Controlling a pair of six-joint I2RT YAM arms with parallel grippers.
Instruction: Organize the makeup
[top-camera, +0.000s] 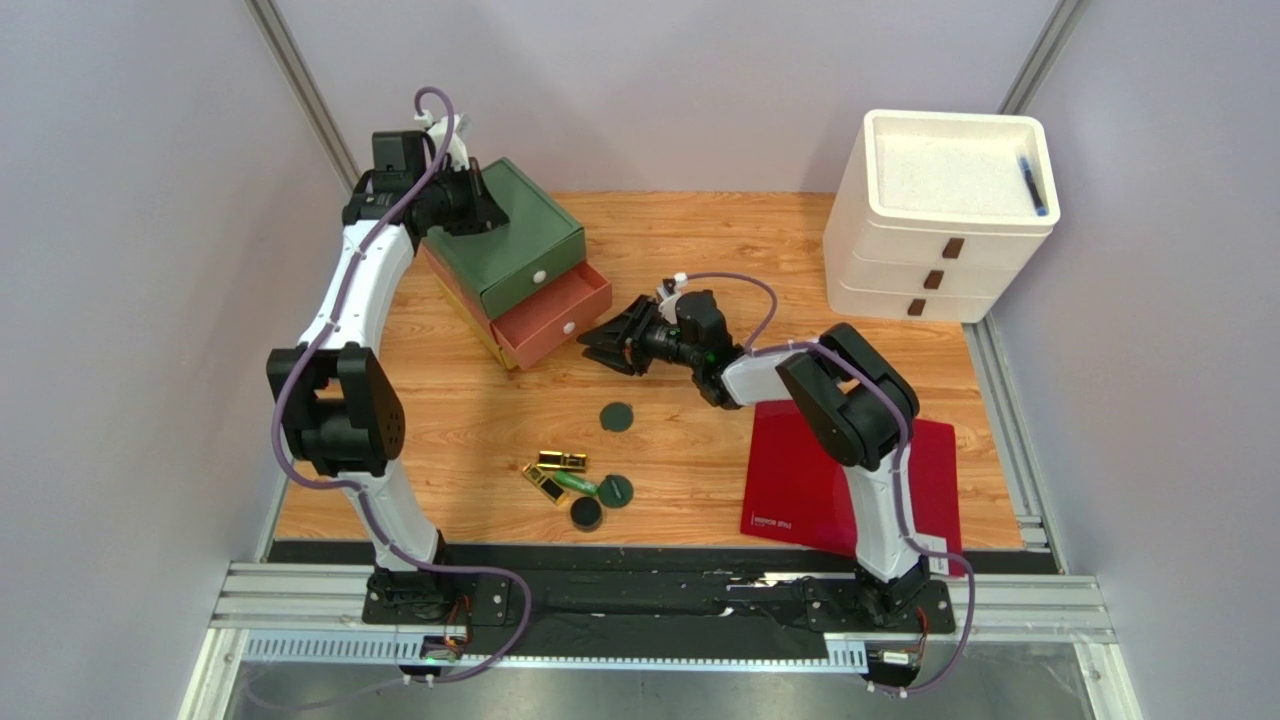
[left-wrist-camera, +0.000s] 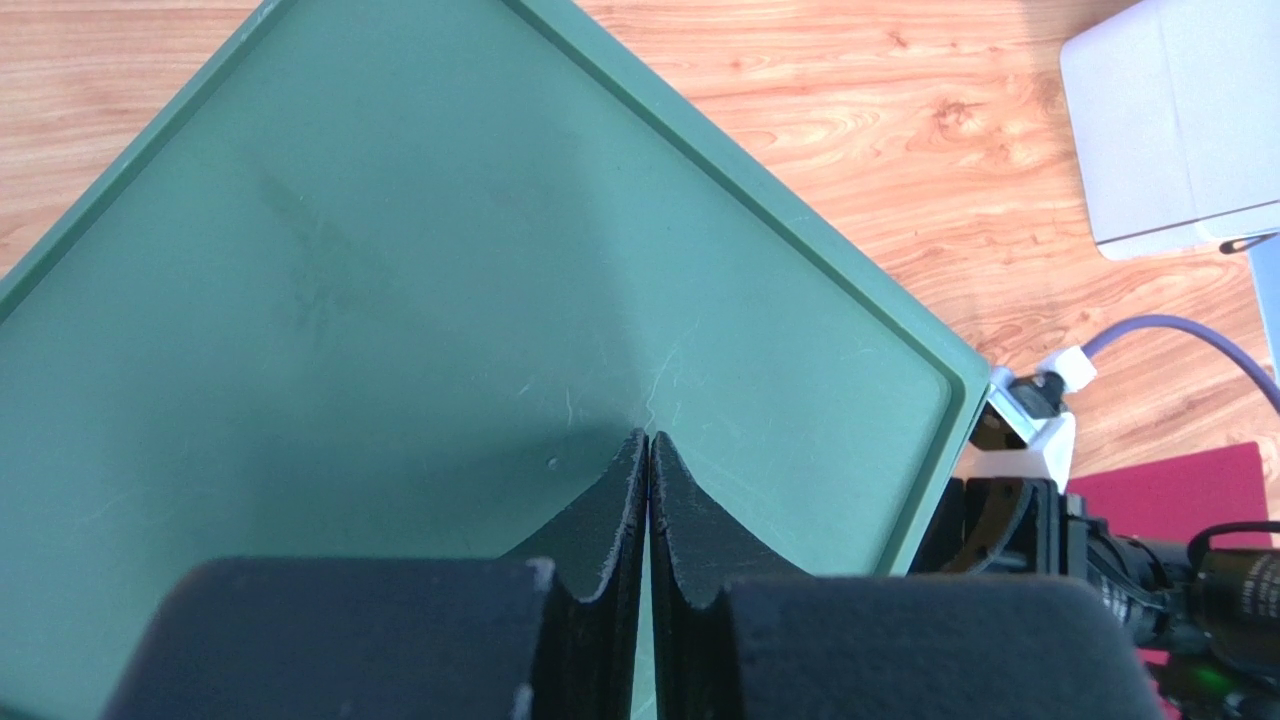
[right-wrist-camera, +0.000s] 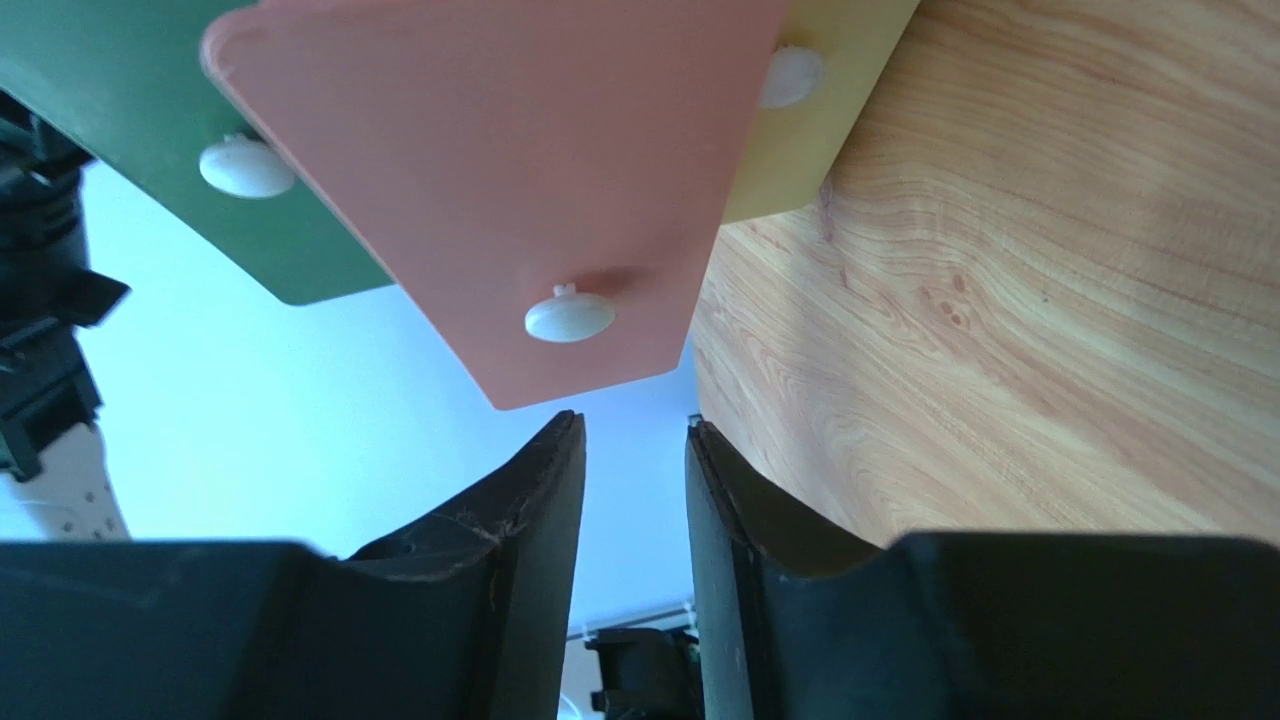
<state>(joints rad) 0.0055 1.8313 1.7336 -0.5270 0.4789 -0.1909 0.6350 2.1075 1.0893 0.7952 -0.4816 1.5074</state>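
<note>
The makeup lies loose on the table's front middle: one dark green round compact (top-camera: 616, 416) on its own, and two more compacts (top-camera: 615, 489) beside gold lipstick tubes (top-camera: 562, 459) and a green tube (top-camera: 579, 486). My left gripper (left-wrist-camera: 648, 438) is shut with nothing in it, its tips resting on the flat top of the green drawer box (left-wrist-camera: 376, 300). My right gripper (right-wrist-camera: 634, 428) is open and holds nothing, just in front of the salmon drawer (right-wrist-camera: 496, 165), close to its white knob (right-wrist-camera: 570, 315). In the top view that drawer (top-camera: 553, 315) stands pulled out.
A white three-drawer unit (top-camera: 939, 210) stands at the back right, with a dark pen in its top tray. A flat red sheet (top-camera: 812, 480) lies at the front right, under the right arm. A green drawer front (right-wrist-camera: 135, 90) and a yellow one (right-wrist-camera: 819, 90) flank the salmon drawer.
</note>
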